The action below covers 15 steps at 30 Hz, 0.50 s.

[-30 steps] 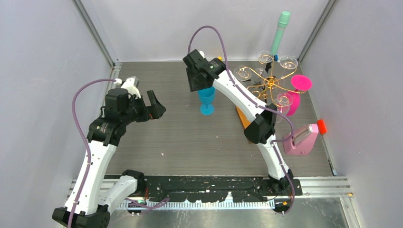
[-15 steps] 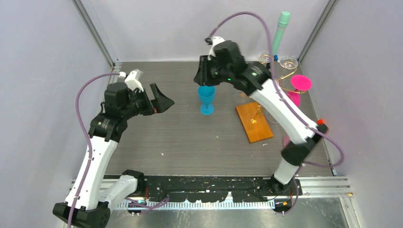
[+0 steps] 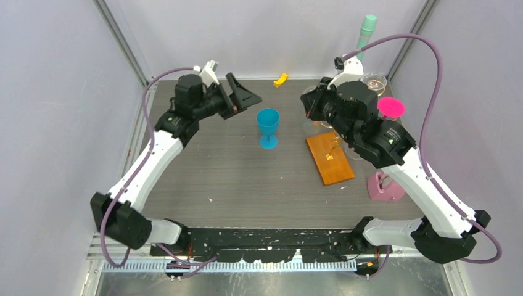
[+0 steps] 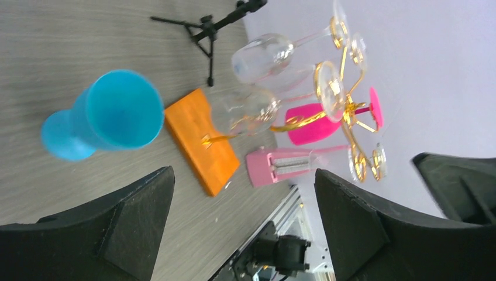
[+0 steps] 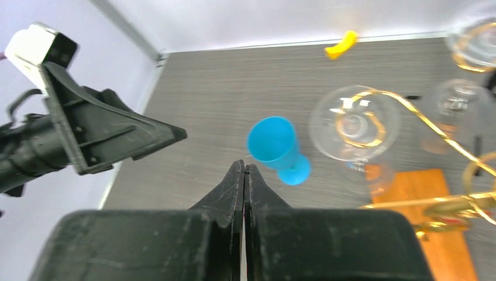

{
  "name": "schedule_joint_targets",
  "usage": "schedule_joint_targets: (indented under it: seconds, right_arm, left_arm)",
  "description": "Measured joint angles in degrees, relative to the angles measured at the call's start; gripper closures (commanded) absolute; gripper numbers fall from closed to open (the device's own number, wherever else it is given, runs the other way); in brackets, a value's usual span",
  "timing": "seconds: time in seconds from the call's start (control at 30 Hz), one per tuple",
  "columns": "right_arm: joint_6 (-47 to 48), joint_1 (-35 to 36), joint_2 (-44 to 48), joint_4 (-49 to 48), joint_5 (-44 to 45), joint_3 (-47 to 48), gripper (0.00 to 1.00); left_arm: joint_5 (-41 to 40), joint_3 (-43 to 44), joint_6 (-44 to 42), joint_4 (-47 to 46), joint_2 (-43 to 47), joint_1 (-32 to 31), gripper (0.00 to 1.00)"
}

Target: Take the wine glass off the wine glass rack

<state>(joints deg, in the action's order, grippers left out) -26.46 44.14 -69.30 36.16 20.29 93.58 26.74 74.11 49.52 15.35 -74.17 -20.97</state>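
Right tool (image 5: 244,167): clenched on nothing. 1 second ago it stood half-spread directly over the blue glass; since then it has closed, lifted and drawn back toward the rack.
Blue glass (image 3: 267,123): upright on the table (image 3: 234,172), touched by neither tool, near the rack's wooden base but apart from it. It has not shifted while the arm pulled away.
Rack (image 3: 330,157): its base is now in plain sight, where the right arm covered most of it 1 second ago. Clear glasses (image 4: 260,55) and 1 pink glass (image 4: 310,130) hang from its gold wires.
Left tool (image 4: 244,172): spread wide and holding nothing. It has swung from the left middle of the table to the back left, and now faces the blue glass with the rack beyond it.
What it means: you appear to have 1 glass off the rack and safely set down, so the task as worded looks met. The right arm's retreat reads as the end of that placement.
Open question: whether the left tool is lining up for another glass or simply moving clear cannot be told.
Watch: the right arm hangs close over the rack's wires, so a careless move there could snag them.
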Motion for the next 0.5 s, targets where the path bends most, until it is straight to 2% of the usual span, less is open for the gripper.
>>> schedule_joint_targets:
  seconds: [0.07,0.13,0.2,0.27,0.33,0.5]
  right_arm:
    - [0.2,0.0,1.2,0.1,4.7,-2.3,0.97]
    - [0.2,0.0,2.5,0.4,7.5,-3.8,0.89]
    - [0.4,0.0,4.0,0.7,9.3,-4.6,0.77]
    - [0.5,0.0,6.1,1.4,10.3,-4.7,0.7]
    - [0.6,0.0,7.8,2.0,10.7,-4.7,0.66]
    - [0.2,0.0,10.9,3.7,10.8,-4.7,0.64]
  left_arm:
    - [-0.4,3.6,2.2,-2.7,-4.6,-2.2,0.1]
    - [-0.4,6.8,3.9,-4.7,-8.5,-3.6,0.12]
    - [-0.4,9.9,5.5,-6.8,-12.2,-4.7,0.13]
    - [-0.3,13.5,8.5,-9.3,-16.9,-5.4,0.12]
    - [0.0,14.3,10.2,-10.8,-18.7,-5.8,0.11]
    - [1.0,17.5,15.3,-14.8,-24.7,-6.7,0.1]
